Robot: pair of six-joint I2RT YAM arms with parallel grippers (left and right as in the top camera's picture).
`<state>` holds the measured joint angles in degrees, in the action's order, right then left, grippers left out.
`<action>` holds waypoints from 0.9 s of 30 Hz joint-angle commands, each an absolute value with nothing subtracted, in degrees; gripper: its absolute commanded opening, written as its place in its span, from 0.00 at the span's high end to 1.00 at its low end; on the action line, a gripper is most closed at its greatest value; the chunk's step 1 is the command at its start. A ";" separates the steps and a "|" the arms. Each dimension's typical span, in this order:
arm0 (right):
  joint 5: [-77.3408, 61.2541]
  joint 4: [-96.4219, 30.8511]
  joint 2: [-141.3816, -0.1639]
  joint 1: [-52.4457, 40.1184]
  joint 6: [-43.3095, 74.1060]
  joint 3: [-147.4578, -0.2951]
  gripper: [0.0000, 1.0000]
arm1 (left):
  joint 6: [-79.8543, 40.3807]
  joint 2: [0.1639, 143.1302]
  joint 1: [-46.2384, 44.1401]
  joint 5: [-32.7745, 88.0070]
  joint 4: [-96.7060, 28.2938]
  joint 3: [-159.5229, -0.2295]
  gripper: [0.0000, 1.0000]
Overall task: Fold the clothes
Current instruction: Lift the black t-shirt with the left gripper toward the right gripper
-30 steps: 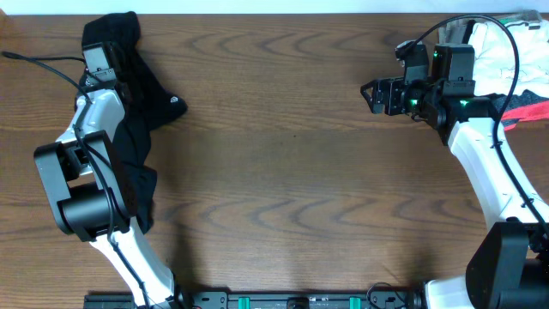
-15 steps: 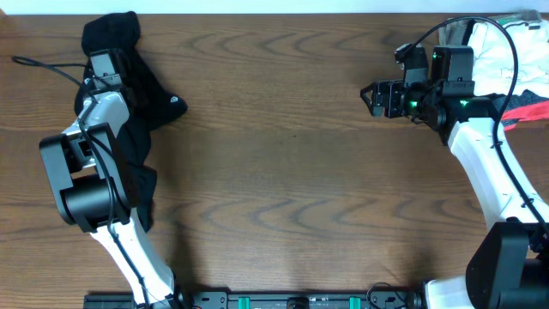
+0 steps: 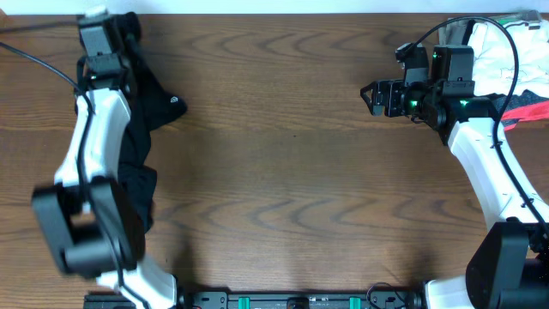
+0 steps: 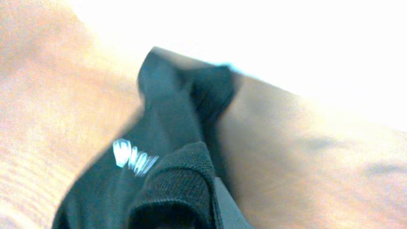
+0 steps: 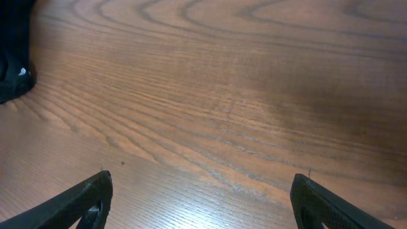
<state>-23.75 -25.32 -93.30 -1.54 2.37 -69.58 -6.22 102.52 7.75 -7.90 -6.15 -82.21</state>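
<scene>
Our left gripper [image 3: 109, 33] is clenched on the black shirt [image 3: 157, 105] at the counter's [image 3: 283, 180] far-left edge. Our right gripper [image 5: 202, 202] hangs released above the wood.

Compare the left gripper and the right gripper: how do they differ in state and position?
The left gripper is shut, apparently on the black shirt; the right gripper is open and holds nothing. The left gripper is at the far left corner of the table, over the shirt; the right gripper hangs over bare wood toward the right side. Both are in the far part of the table.
</scene>
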 commanded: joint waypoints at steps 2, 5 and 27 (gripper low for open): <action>-23.79 -25.10 -93.36 -1.96 3.20 -70.39 0.13 | -6.52 94.04 1.89 -7.99 -4.89 -83.24 0.94; -23.79 -25.10 -93.36 -1.96 3.20 -70.39 0.13 | -6.52 90.11 -2.15 -7.99 -3.18 -83.24 0.94; -31.03 -24.05 -93.34 -1.13 4.89 -70.39 0.14 | -7.86 86.56 -23.38 -7.94 4.36 -83.22 0.94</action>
<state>-26.33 -24.45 -93.30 -1.37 3.99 -69.58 -7.53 87.74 -22.15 -7.70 2.50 -82.32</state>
